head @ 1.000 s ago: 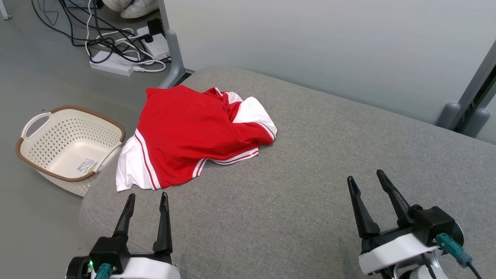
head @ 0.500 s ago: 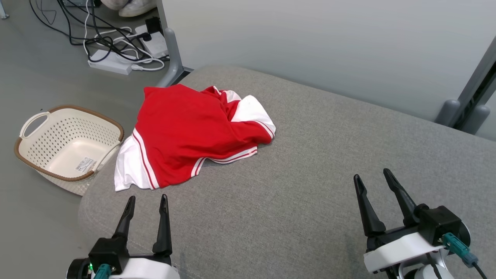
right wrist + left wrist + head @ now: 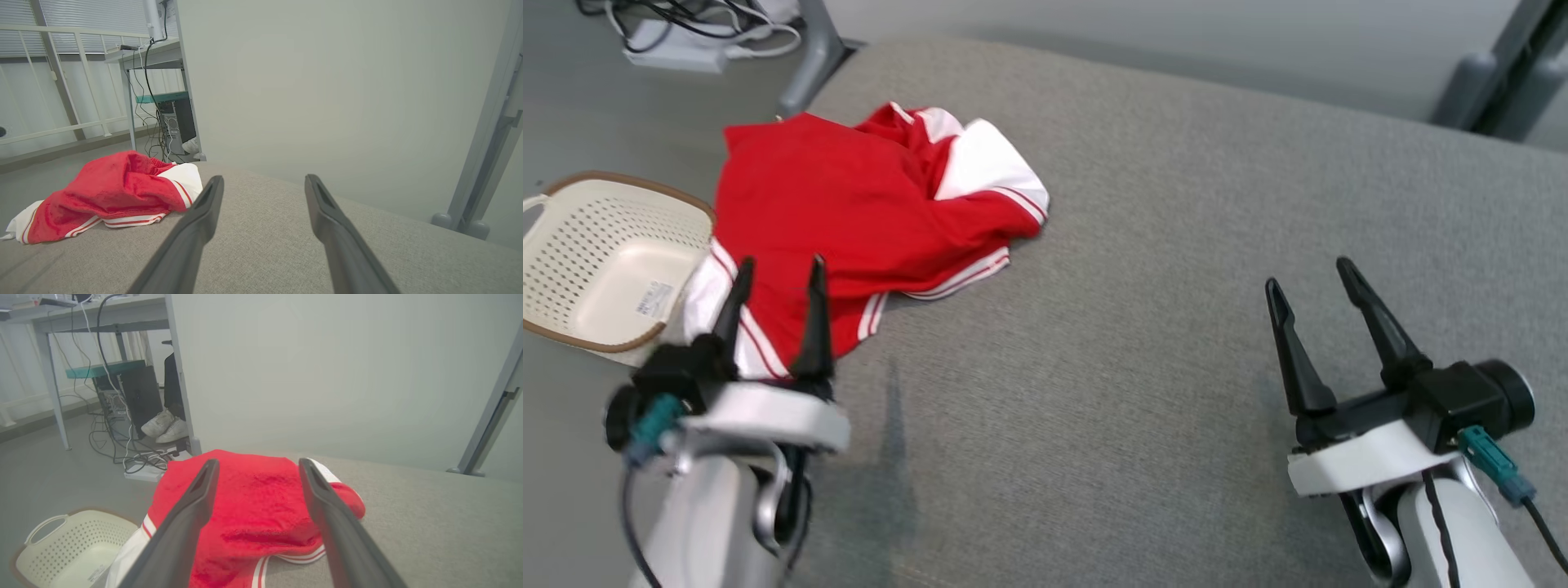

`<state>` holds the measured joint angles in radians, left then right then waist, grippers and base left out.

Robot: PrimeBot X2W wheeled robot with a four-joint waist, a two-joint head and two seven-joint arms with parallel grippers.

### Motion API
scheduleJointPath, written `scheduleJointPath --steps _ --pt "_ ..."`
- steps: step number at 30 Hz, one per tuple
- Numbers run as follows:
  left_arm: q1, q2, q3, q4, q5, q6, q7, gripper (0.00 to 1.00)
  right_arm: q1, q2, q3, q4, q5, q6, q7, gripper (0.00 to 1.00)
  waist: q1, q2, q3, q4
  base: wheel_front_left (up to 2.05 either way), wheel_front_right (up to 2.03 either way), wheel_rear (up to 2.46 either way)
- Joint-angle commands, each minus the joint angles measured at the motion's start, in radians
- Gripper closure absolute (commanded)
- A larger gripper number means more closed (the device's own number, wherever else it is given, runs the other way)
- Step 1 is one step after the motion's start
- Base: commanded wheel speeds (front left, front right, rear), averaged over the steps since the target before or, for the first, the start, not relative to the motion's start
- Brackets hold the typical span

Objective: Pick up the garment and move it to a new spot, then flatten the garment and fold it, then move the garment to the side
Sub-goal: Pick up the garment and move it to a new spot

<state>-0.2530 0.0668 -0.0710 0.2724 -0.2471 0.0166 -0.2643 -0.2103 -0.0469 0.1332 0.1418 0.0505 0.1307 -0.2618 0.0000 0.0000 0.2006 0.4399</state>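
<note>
A crumpled red-and-white garment (image 3: 849, 212) is seen at the grey cushion's (image 3: 1135, 343) left edge. Step 1, the pick-up, is judged in hand: the left gripper (image 3: 781, 263) is held by the near hem and the right gripper (image 3: 1307, 274) well apart, both jaws spread. Lowering and pinching are called for.

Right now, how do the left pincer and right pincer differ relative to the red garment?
The dark, two-fingered left pincer overlaps the near edge of the crumpled red and white garment; the matching right pincer hangs over bare grey fabric cushion, well apart from it. The left pincer's fingers point nearly straight up the head view; the right pincer's lean leftward. Both stand open and empty.
</note>
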Motion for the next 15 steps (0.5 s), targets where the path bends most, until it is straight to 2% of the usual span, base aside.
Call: scheduleJointPath --steps 1,2,6,15 --pt "-0.078 0.028 0.018 0.05 -0.018 -0.019 0.008 0.0 -0.03 -0.011 0.003 -0.014 -0.01 0.0 -0.005 0.0 0.0 0.0 0.093 -0.071 0.0 0.0 0.0" --pt "-0.164 0.053 0.049 0.103 -0.053 -0.037 0.051 0.0 -0.051 -0.014 0.013 -0.023 -0.019 0.0 -0.005 0.0 0.0 0.0 0.124 -0.095 0.0 0.0 0.0" --pt "-0.315 0.119 0.091 0.196 -0.118 -0.068 0.193 0.0 -0.077 -0.021 0.022 -0.038 -0.022 0.0 -0.005 0.0 0.0 0.0 0.177 -0.133 0.0 0.0 0.0" --pt "-0.497 0.217 0.112 0.329 -0.186 -0.086 0.476 0.0 -0.11 -0.028 0.024 -0.052 -0.009 0.0 -0.005 0.0 0.0 0.0 0.248 -0.184 0.0 0.0 0.0"
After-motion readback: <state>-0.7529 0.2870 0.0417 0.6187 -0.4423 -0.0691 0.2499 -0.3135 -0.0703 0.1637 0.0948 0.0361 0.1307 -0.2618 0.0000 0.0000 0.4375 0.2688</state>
